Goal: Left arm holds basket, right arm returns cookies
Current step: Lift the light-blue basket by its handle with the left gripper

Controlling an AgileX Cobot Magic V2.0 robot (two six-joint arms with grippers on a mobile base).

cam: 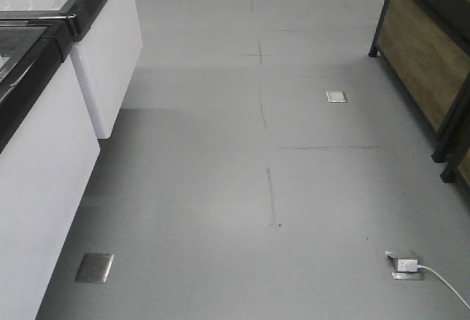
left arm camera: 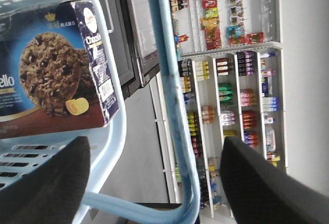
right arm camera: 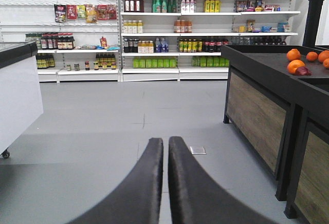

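Black fingers [left arm camera: 49,183] of the left gripper [left arm camera: 159,183] fill the lower corners of the left wrist view, jaws set wide apart. The hoop handle [left arm camera: 172,106] of the light blue basket [left arm camera: 115,131] passes between them. Whether the handle bears on the gripper cannot be told from this view.

The Chocofello cookie box [left arm camera: 51,70] lies inside the basket against its slotted wall, with the cookie picture facing the camera and the barcode side panel next to the rim. Stocked store shelves [left arm camera: 231,80] stand beyond the basket.

The right gripper [right arm camera: 165,141] has its fingers brought together with only a thin seam between them, and nothing is held. It is well clear of the cookie box, which does not show in the right wrist view. Ahead of it is grey floor [right arm camera: 113,116], with shelving of bottles [right arm camera: 169,29] along the far wall. To its right a dark produce stand [right arm camera: 257,116] carries oranges [right arm camera: 295,62].

The front view shows white cabinets with black tops [cam: 44,151] on the left and a wood-panelled stand [cam: 422,56] on the right. A steel floor plate [cam: 94,267] is set in the floor near the cabinets. A white plug [cam: 406,265] sits in a floor socket at lower right.
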